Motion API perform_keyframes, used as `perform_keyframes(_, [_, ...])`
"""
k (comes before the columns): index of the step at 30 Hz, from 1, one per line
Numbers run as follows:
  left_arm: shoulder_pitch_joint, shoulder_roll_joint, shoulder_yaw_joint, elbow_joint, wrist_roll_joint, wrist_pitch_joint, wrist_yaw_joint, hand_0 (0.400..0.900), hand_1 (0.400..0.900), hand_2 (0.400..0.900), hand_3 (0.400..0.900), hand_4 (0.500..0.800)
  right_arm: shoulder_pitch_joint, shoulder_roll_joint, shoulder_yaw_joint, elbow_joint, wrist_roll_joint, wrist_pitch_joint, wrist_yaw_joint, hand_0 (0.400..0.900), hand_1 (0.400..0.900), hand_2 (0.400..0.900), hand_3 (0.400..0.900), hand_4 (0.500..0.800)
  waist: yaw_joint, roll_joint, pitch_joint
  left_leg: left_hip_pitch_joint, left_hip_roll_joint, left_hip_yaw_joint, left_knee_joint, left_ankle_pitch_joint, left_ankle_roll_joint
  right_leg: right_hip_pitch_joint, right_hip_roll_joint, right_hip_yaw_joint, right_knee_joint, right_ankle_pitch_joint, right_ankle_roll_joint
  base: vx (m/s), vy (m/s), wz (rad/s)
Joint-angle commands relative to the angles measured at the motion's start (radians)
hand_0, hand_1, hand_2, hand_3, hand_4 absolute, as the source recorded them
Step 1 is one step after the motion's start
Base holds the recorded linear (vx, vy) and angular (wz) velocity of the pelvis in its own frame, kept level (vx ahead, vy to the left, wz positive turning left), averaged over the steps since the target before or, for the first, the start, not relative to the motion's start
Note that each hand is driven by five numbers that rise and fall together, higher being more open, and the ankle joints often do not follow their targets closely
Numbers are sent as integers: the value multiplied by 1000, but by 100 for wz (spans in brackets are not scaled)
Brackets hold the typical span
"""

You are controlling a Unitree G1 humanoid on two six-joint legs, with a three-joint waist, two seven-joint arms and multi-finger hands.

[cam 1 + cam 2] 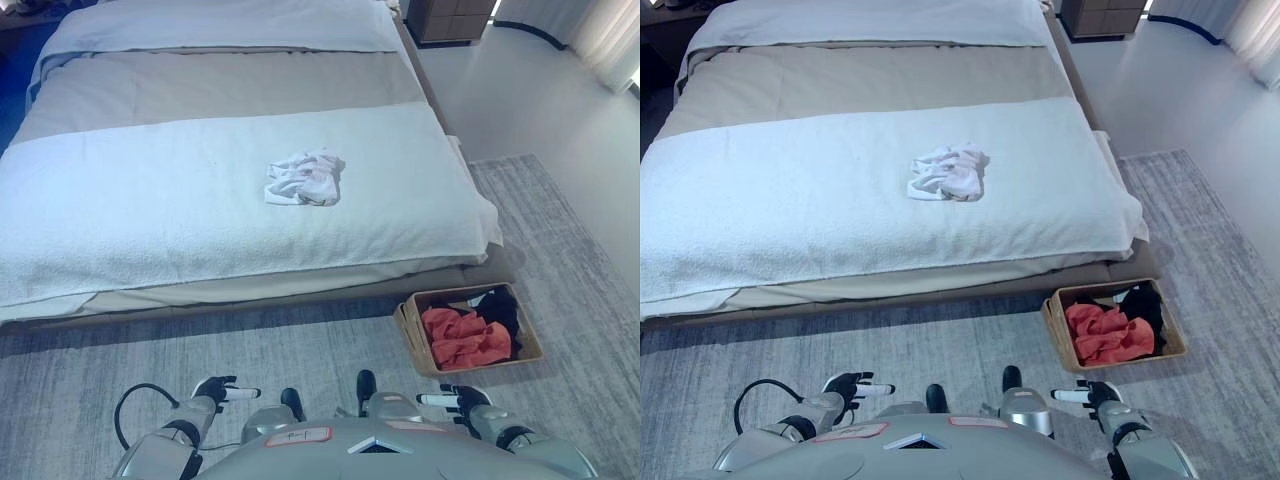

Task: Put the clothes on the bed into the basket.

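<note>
A crumpled white garment [304,178] lies on the white blanket of the bed [150,210], near its middle. A brown basket [412,335] stands on the rug at the bed's front right corner, holding a red garment [466,338] and a black one [500,308]. My left hand [220,390] is low at the bottom left, fingers relaxed and empty. My right hand [456,400] is low at the bottom right, just in front of the basket, fingers straight and empty. Both hands are far from the white garment.
A grey rug [300,350] covers the floor before the bed. A dark wooden nightstand [450,18] stands at the back right by the headboard. Pale floor [540,90] lies to the right of the bed.
</note>
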Motion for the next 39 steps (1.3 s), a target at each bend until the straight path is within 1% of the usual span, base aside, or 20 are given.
perform_keyframes(1, [-53,21,32,37,12,-8,26,900,900,900,900,800,-43,-31,48,47,-10,-18,-21,900,900,900,900,800,-2,-12,25,-10,19,-94,5,-37,-63,68,15,-1,4,-117,31,0,0,0])
perform_keyframes(18, [-52,20,33,33,5,-9,23,900,900,900,900,800,-42,-29,50,53,-10,-16,-14,900,900,900,900,800,-2,-11,24,-5,16,-98,5,-40,-62,75,16,-6,4,-122,30,0,0,0])
perform_keyframes(30, [-54,21,31,29,3,-9,21,900,900,900,900,800,-40,-29,45,57,-6,-14,-13,900,900,900,900,800,-2,-10,25,-4,22,-106,5,-39,-66,81,19,-19,9,-132,26,2,-14,4])
perform_keyframes(33, [-59,28,30,21,-3,-7,21,900,900,900,900,800,-45,-33,42,53,2,-11,-13,900,900,900,900,800,-3,-8,33,-9,27,-113,5,-32,-66,65,22,-18,45,-148,18,-33,-55,13])
perform_keyframes(35, [-72,35,25,14,-12,-5,23,900,900,900,900,800,-48,-37,39,52,8,-7,-12,900,900,900,900,800,-7,-2,48,-27,36,-125,16,-23,-68,29,34,-10,105,-178,1,-61,-75,22])
perform_keyframes(36, [-72,35,25,14,-12,-5,23,900,900,900,900,800,-48,-37,39,52,8,-7,-11,900,900,900,900,800,-7,-2,47,-29,36,-126,16,-23,-68,28,34,-10,106,-178,1,-68,-109,29])
perform_keyframes(37, [-76,37,20,9,-13,-8,19,900,900,900,900,800,-44,-39,36,53,10,-9,-12,900,900,900,900,800,-11,-1,54,-59,37,-142,60,-30,-71,14,42,-10,128,-193,-8,-55,-131,36])
perform_keyframes(39, [-82,37,19,3,-20,-5,14,900,900,900,900,800,-40,-44,31,47,21,-11,-14,900,900,900,900,800,-13,-4,67,-110,24,-157,150,-45,-78,9,45,-15,140,-202,-20,-68,-161,51])
